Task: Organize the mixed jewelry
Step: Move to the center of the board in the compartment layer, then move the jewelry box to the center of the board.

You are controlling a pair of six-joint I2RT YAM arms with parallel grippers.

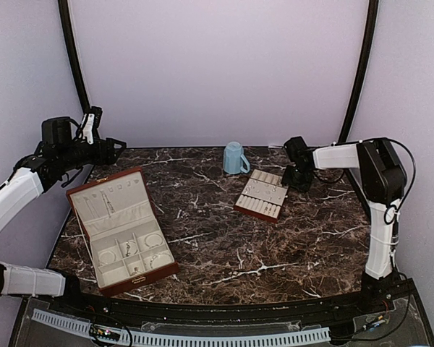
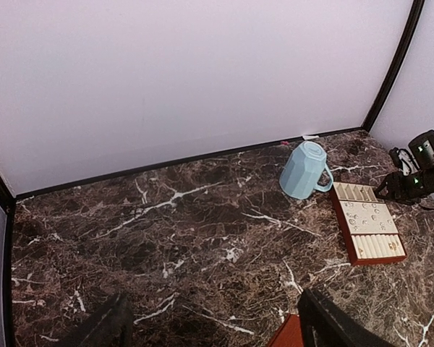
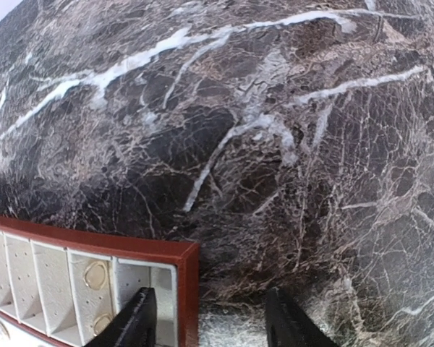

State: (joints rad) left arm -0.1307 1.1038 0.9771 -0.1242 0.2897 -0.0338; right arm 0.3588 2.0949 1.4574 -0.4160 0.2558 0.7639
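Evidently we are working at the cream slotted tray (image 3: pixel 94 244), so we are aiming to lift the right gripper (image 3: pixel 208 307), jaws parted and empty, straight up clear of its rim. The mixed jewelry (image 3: pixel 95 275) is lying as tiny thin rings in the tray's slots and the open box (image 1: pixel 105 181), while the left gripper (image 2: pixel 211 314) is hanging wide open.

Open box (image 1: pixel 141 278) front left (rings (image 1: pixel 154 240) in its compartments), slotted tray (image 1: pixel 256 212) centre-right, mug (image 1: pixel 234 158) just behind it
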